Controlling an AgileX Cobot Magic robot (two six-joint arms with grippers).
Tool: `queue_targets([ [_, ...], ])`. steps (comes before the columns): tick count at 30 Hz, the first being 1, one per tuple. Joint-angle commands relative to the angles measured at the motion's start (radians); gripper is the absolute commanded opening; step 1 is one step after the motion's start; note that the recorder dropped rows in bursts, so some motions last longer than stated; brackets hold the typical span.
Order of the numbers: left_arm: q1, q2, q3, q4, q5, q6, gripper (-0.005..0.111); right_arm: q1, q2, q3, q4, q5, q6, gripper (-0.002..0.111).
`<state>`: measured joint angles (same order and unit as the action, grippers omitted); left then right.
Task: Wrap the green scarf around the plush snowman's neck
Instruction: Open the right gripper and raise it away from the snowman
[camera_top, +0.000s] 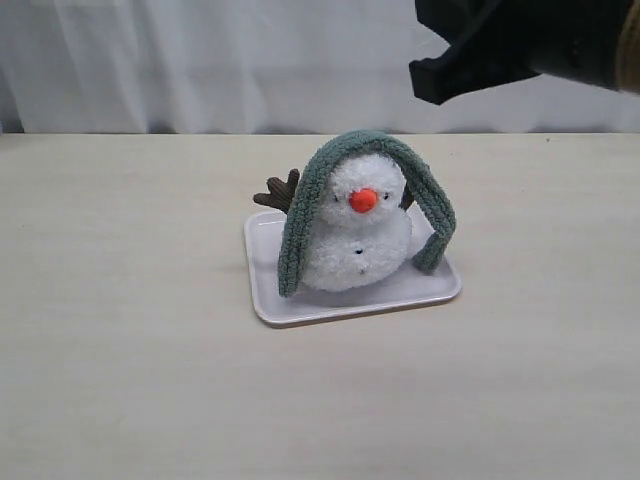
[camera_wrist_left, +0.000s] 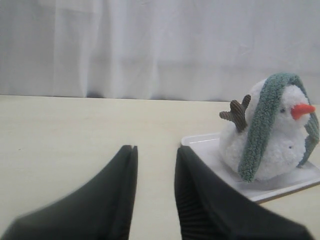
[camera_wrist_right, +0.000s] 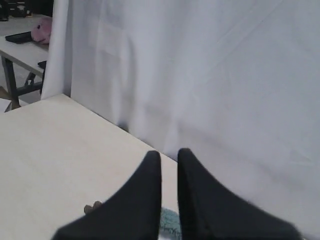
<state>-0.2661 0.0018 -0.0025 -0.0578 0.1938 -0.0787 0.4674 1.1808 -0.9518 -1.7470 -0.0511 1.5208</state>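
Observation:
The plush snowman (camera_top: 357, 255) sits upright on a white tray (camera_top: 300, 312) at mid-table. The green scarf (camera_top: 300, 220) lies over the top of its head, not in the neck crease (camera_top: 352, 224), and both ends hang down to the tray. My right gripper (camera_top: 432, 82) hovers high above and to the right of it, narrowly open and holding nothing. In the right wrist view the gripper (camera_wrist_right: 169, 154) shows a bit of scarf (camera_wrist_right: 170, 222) far below. My left gripper (camera_wrist_left: 156, 150) is open and empty, well above the table beside the tray (camera_wrist_left: 200, 142), snowman (camera_wrist_left: 272, 145) and scarf (camera_wrist_left: 257, 130).
A white curtain (camera_top: 200, 60) hangs along the table's far edge. A brown twig arm (camera_top: 278, 193) sticks out behind the snowman. Another table with a pink plush (camera_wrist_right: 41, 31) stands beyond the curtain in the right wrist view.

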Motion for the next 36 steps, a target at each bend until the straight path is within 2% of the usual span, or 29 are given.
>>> queue_targets([
  [1, -0.002, -0.002, 0.003, 0.004, -0.013, -0.005, 0.027, -0.001, -0.050, 0.067, 0.003, 0.028, 0.141, 0.004],
  [3, -0.002, -0.002, 0.003, 0.004, -0.013, -0.005, 0.027, -0.021, -0.030, 0.069, 0.003, -0.012, 0.244, 0.004],
  [5, -0.002, -0.002, 0.003, 0.004, -0.013, -0.005, 0.027, -0.084, 0.025, 0.043, 0.003, -0.116, 0.314, 0.004],
  [7, -0.002, -0.002, 0.003, 0.004, -0.013, -0.005, 0.027, -0.199, 0.102, -0.004, 0.003, -0.305, 0.383, 0.004],
  [8, -0.002, -0.002, 0.003, 0.004, -0.013, -0.005, 0.027, -0.294, 0.154, -0.042, 0.003, -0.440, 0.432, 0.004],
  [10, -0.002, -0.002, 0.003, 0.004, -0.013, -0.005, 0.027, -0.404, 0.212, -0.086, 0.003, -0.563, 0.439, 0.004],
  [14, -0.002, -0.002, 0.003, 0.088, -0.015, 0.004, 0.027, -0.506, 0.225, -0.088, 0.003, -0.523, 0.340, 0.005],
  [17, -0.002, -0.002, 0.003, 0.083, -0.061, 0.001, 0.027, -0.513, 0.225, -0.088, 0.003, -0.493, 0.333, 0.016],
  [19, -0.002, -0.002, 0.003, 0.081, -0.206, 0.001, 0.027, -0.513, 0.226, -0.088, 0.003, -0.448, 0.333, 0.036],
  [21, -0.002, -0.002, 0.003, 0.058, -0.311, -0.015, 0.027, -0.511, 0.226, -0.088, 0.003, -0.440, 0.337, 0.043],
  [26, -0.002, -0.002, 0.003, 0.048, -0.476, -0.127, 0.027, -0.511, 0.226, -0.088, 0.003, -0.457, 0.341, 0.043],
  [31, -0.002, -0.002, 0.003, 0.049, -0.496, -0.136, 0.026, -0.511, 0.226, -0.088, 0.003, -0.481, 0.341, 0.043],
  [32, -0.002, -0.002, 0.003, 0.047, -0.498, -0.149, 0.023, -0.511, 0.226, -0.088, 0.003, -0.489, 0.341, 0.043],
  [35, -0.002, -0.002, 0.003, 0.091, -0.483, -0.165, 0.000, -0.511, 0.226, -0.088, 0.003, -0.507, 0.341, 0.043],
  [36, -0.002, 0.003, -0.003, 0.120, -0.487, -0.165, 0.000, -0.511, 0.226, -0.088, 0.003, -0.520, 0.341, 0.043],
])
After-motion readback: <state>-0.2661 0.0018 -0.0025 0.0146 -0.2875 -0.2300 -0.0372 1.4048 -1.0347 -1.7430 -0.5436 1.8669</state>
